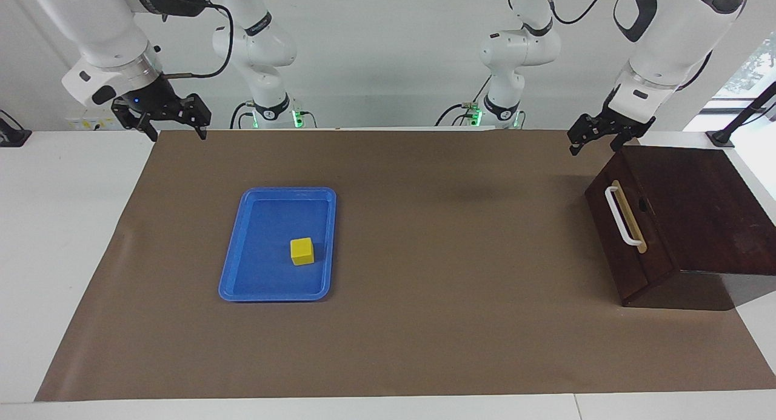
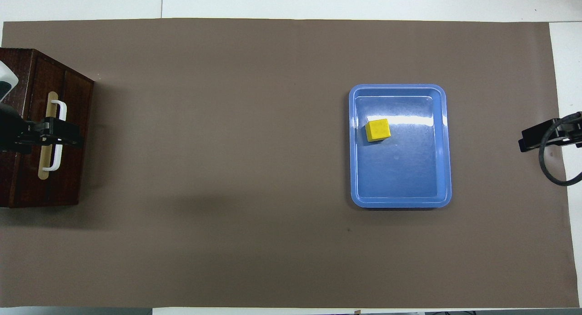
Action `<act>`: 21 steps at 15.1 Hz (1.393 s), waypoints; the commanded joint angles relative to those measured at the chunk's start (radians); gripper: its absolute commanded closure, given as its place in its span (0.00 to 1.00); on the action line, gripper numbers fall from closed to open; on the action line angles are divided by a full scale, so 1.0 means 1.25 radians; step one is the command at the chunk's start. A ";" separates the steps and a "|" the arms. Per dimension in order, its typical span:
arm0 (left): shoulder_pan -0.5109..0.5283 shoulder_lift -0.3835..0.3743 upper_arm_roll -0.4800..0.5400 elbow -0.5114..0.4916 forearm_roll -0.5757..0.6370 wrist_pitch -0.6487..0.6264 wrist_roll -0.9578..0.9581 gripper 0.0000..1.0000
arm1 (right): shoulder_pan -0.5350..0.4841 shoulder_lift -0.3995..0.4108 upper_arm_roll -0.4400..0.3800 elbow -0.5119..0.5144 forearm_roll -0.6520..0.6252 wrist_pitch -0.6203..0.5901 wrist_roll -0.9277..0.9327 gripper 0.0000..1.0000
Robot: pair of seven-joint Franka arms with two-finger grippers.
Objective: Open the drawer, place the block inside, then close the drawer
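Overhead view: brown mat (image 2: 273, 169) covers most of the white surface (image 2: 363, 1). Blue plastic tray (image 2: 436, 187) lies on the mat toward the right arm's end. Yellow block (image 2: 378, 130) sits inside the tray, on its floor, close to the tray wall that faces the drawer end, apart from both grippers.

Dark wooden box (image 1: 697, 208) stands at the left arm's end of the surface. Its drawer (image 1: 612, 244) is shut, front flush with the box; the white bar handle (image 1: 621, 217) on its tan strip faces the tray. In the overhead view the box is cut off by the picture's edge, and the left gripper's body crosses the middle of the handle there, hiding part of the bar.

Facing view settles the height: left gripper (image 1: 597, 142) hangs in the air over the box's edge nearest the robots, clear of the handle and touching nothing. Its fingers (image 1: 575, 146) stand spread, empty.

Right gripper (image 1: 176, 129) hangs over the mat's edge at the right arm's end, well apart from the tray. Its fingers (image 1: 202, 132) are spread too, holding nothing. In the overhead view only a dark part of this gripper and a loop of cable show at the picture's edge; the fingertips are hard to make out there.

Drawer interior is hidden.
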 commanded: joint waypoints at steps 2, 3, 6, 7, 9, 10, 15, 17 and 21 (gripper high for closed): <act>0.001 -0.015 0.003 -0.011 -0.011 -0.006 -0.001 0.00 | -0.016 0.002 0.013 0.005 -0.014 0.008 -0.006 0.00; 0.001 -0.015 0.003 -0.011 -0.011 -0.006 -0.001 0.00 | -0.015 0.002 0.013 0.006 -0.014 0.008 -0.006 0.00; 0.001 -0.015 0.003 -0.011 -0.011 -0.006 -0.001 0.00 | -0.015 0.003 0.013 0.006 -0.013 0.010 -0.007 0.00; 0.001 -0.015 0.003 -0.011 -0.011 -0.006 -0.001 0.00 | -0.015 0.002 0.013 0.006 -0.009 0.010 -0.005 0.00; 0.001 -0.015 0.003 -0.011 -0.011 -0.006 -0.001 0.00 | -0.016 0.002 0.012 0.006 -0.009 0.013 -0.003 0.00; 0.001 -0.015 0.003 -0.011 -0.011 -0.006 -0.001 0.00 | -0.016 0.002 0.012 0.006 -0.009 0.013 -0.003 0.00; 0.001 -0.015 0.003 -0.011 -0.011 -0.006 -0.001 0.00 | -0.014 0.002 0.011 0.005 -0.013 0.015 -0.001 0.00; 0.001 -0.015 0.003 -0.011 -0.011 -0.006 -0.001 0.00 | -0.018 -0.002 0.008 -0.003 -0.007 0.017 0.002 0.00; 0.001 -0.015 0.003 -0.011 -0.011 -0.006 -0.001 0.00 | -0.029 -0.019 0.008 -0.047 0.045 0.031 0.120 0.00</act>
